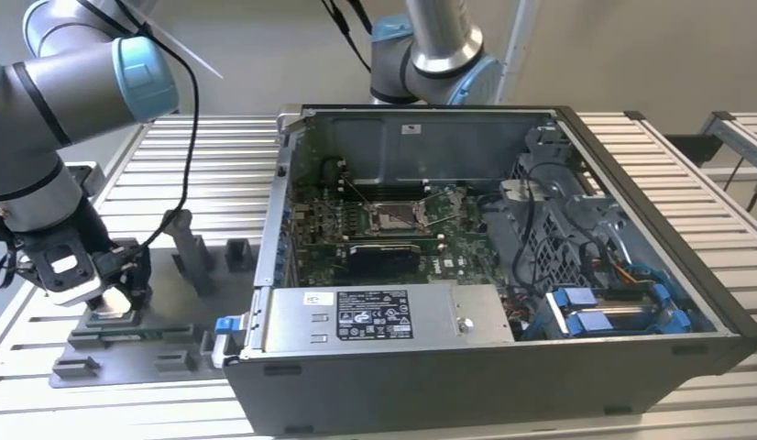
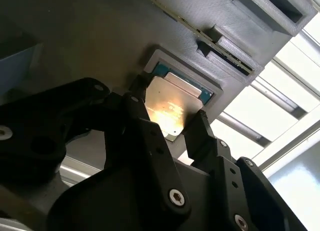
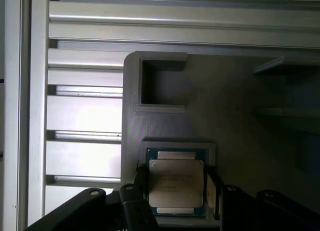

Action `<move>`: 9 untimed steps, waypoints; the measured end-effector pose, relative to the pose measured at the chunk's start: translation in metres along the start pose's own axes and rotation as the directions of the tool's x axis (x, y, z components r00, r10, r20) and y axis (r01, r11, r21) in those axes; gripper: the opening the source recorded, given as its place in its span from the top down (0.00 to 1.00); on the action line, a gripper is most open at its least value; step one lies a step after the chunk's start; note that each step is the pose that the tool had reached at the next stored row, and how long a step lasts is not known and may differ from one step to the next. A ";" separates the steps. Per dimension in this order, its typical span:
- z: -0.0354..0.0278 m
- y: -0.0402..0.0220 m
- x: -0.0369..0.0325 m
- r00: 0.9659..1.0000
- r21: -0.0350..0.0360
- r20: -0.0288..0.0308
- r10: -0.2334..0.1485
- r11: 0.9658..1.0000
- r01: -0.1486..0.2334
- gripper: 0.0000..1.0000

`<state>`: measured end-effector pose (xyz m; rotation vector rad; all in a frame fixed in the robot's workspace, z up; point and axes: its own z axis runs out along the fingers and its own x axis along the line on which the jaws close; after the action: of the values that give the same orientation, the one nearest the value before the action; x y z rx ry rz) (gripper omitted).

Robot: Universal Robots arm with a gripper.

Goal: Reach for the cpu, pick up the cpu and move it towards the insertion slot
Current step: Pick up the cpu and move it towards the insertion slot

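The cpu (image 3: 176,183) is a small silvery square plate on a green board, lying in a shallow recess of the grey plastic tray (image 3: 230,116). In both wrist views my gripper (image 3: 177,188) has a black finger pressed against each of two opposite edges of the cpu (image 2: 172,108). The gripper (image 2: 167,116) is shut on it, and the plate looks level with its recess. In the exterior view the gripper (image 1: 110,298) is low over the tray (image 1: 147,341) at the exterior view's left. The insertion slot (image 1: 397,213), a silver-framed socket, sits on the green board inside the open computer case.
The open computer case (image 1: 501,367) stands at the exterior view's right of the tray, its wall rising between tray and socket. Grey posts (image 1: 189,252) stick up from the tray beside the gripper. A second arm's base (image 1: 433,55) stands behind the case. The table is slatted aluminium (image 1: 207,165).
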<state>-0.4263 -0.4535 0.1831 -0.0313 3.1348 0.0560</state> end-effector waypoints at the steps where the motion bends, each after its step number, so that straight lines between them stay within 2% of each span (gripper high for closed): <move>1: 0.0000 0.0000 0.0000 1.000 0.000 0.000 0.000 1.000 0.000 1.00; 5: -0.0010 0.0000 -0.0001 1.000 0.000 0.000 0.000 1.000 0.000 1.00; 9: -0.0150 0.0006 -0.0001 1.000 0.000 0.000 0.000 1.000 0.000 1.00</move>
<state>-0.4263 -0.4535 0.1982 -0.0312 3.1346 0.0563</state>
